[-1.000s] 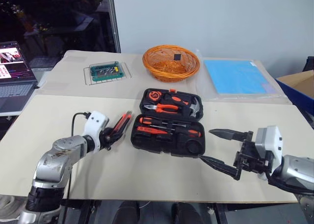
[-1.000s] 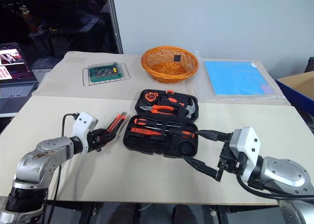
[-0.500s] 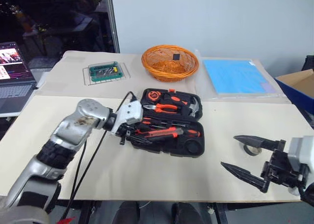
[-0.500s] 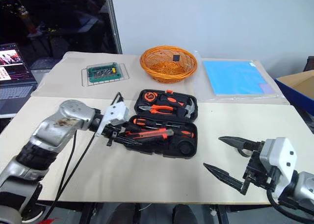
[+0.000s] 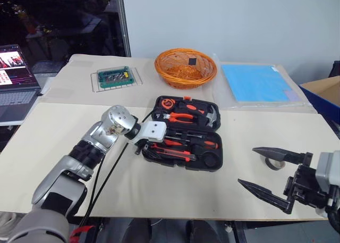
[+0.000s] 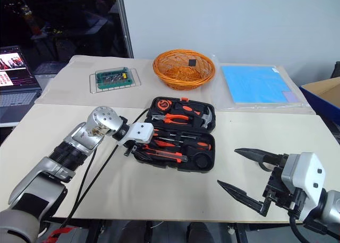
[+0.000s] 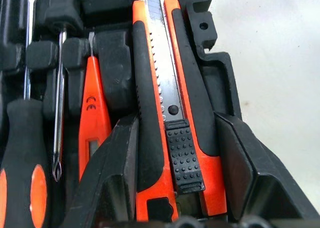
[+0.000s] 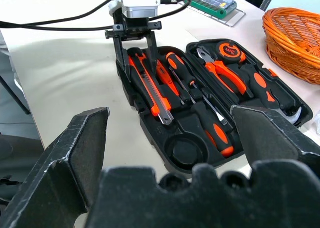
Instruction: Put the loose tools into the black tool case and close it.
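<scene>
Left eye view: the black tool case is lying open on the cream table, its lid half toward the orange wicker basket and its tray half toward the robot. The left gripper is reaching over the tray's left end, its two fingers bracketing the handle of the orange-black utility knife and touching its sides; the jaws are standing about half apart, closed onto the knife. The knife is lying lengthwise along the near edge of the tray, blade end pointing toward the round recess at the tray's right end, which is showing no tape roll in it. Just beside the knife, the slim red tester screwdriver is sitting in its slot, and next to that a thin screwdriver shaft and a black-and-orange screwdriver handle are resting in theirs. In the lid half, the pliers, tape measure and hammer are seated. The right gripper is hovering above the table's near right edge, well apart from the case, its fingers spread wide and holding nothing. A small grey tape roll is lying on the table just behind its upper finger. A green board and a blue sheet are lying at the far side
</scene>
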### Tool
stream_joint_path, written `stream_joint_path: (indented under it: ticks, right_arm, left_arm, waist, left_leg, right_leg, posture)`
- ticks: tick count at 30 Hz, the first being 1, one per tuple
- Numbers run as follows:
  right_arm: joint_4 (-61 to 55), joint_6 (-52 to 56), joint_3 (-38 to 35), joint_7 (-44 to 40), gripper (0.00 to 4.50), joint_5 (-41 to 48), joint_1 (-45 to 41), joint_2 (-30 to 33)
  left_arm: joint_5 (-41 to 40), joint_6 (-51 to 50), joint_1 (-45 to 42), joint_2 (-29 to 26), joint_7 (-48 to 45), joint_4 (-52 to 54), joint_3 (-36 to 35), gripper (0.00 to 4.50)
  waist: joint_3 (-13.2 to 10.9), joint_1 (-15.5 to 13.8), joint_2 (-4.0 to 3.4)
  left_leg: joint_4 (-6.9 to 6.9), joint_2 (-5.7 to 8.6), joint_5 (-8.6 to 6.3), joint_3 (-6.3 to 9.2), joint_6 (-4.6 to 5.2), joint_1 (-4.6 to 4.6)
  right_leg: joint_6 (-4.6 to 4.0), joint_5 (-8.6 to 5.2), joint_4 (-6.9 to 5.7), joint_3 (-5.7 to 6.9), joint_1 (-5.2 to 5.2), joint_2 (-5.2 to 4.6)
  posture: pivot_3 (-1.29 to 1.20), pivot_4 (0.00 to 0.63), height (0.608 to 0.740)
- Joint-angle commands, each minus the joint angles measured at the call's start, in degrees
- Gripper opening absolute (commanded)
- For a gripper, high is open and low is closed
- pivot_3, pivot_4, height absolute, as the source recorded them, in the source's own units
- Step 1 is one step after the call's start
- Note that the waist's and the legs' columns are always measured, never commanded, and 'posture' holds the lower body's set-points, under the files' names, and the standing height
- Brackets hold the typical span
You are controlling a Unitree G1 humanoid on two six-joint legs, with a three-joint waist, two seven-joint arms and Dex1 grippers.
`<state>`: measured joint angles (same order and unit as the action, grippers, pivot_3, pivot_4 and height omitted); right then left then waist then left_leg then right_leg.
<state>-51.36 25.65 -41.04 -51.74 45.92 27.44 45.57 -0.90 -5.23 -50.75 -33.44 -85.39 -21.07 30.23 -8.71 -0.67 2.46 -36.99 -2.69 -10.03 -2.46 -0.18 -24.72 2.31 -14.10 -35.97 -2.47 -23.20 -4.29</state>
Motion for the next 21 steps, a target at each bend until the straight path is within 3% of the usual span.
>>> stream_joint_path:
  ticks: [1,3,6,9,12,19,21]
  right_arm:
    - [-1.3,-0.2,-1.3,0.7,4.5,0.8,0.2,0.4]
    - [-1.3,-0.3,-1.1,0.8,4.5,0.7,0.3,0.5]
    - [-1.4,-0.3,-0.5,1.1,4.5,0.5,0.2,0.5]
    - [-1.1,-0.5,0.0,1.2,4.5,0.1,0.0,0.5]
    - [-0.6,-0.7,0.9,1.3,4.5,-0.3,-0.7,0.6]
    - [1.0,-0.6,2.7,1.4,4.5,-0.7,-3.1,1.5]
    - [1.5,-0.5,2.9,1.2,4.5,-0.6,-3.7,2.0]
  left_arm:
    - [-0.4,-0.7,-0.7,0.5,-3.8,1.3,0.0,1.76]
    - [-1.2,-2.7,-0.5,0.5,-3.8,2.7,-1.0,2.77]
    - [-5.9,-11.3,-1.0,-0.6,-4.8,7.2,-5.0,3.73]
    - [-10.9,-20.1,-1.1,-1.8,-4.4,11.2,-9.6,3.73]
    - [-13.6,-24.3,1.7,-1.3,0.8,13.6,-14.5,2.97]
    - [-14.1,-27.0,18.6,4.0,19.1,25.9,-20.3,0.29]
    - [-11.8,-27.1,21.7,4.7,23.2,27.4,-18.7,0.02]
  waist:
    - [0.0,0.1,0.0]
    - [0.0,0.1,0.0]
    - [0.0,0.1,0.0]
    - [0.0,0.2,-0.01]
    - [0.0,0.1,-0.02]
    - [0.0,0.4,-0.07]
    - [0.0,0.1,-0.04]
  left_leg:
    - [0.0,0.0,0.0,0.01,0.0,0.0]
    - [0.02,-0.01,-0.01,0.01,0.02,0.0]
    - [0.02,-0.01,-0.02,0.02,0.03,-0.02]
    - [0.01,-0.03,-0.02,0.04,0.03,-0.07]
    - [0.01,-0.04,-0.02,0.05,0.03,0.04]
    - [-0.01,-0.03,-0.01,0.07,0.03,0.17]
    - [-0.02,-0.02,-0.01,0.07,0.03,0.15]
  right_leg:
    - [0.01,0.0,-0.01,0.0,0.0,0.01]
    - [0.1,0.04,-0.01,0.0,0.0,0.02]
    - [0.22,0.06,-0.03,0.01,-0.02,0.02]
    - [0.33,0.12,-0.05,0.02,-0.07,0.04]
    - [0.29,0.1,-0.11,0.02,-0.01,0.04]
    - [0.35,0.13,-0.13,-0.01,0.1,0.03]
    - [0.34,0.14,-0.13,-0.01,0.1,-0.01]
  posture:
    - [0.0,0.15,0.74]
    - [0.0,0.15,0.74]
    - [0.0,0.15,0.74]
    - [0.0,0.15,0.74]
    - [0.0,0.15,0.74]
    - [0.0,0.15,0.74]
    - [0.0,0.15,0.74]
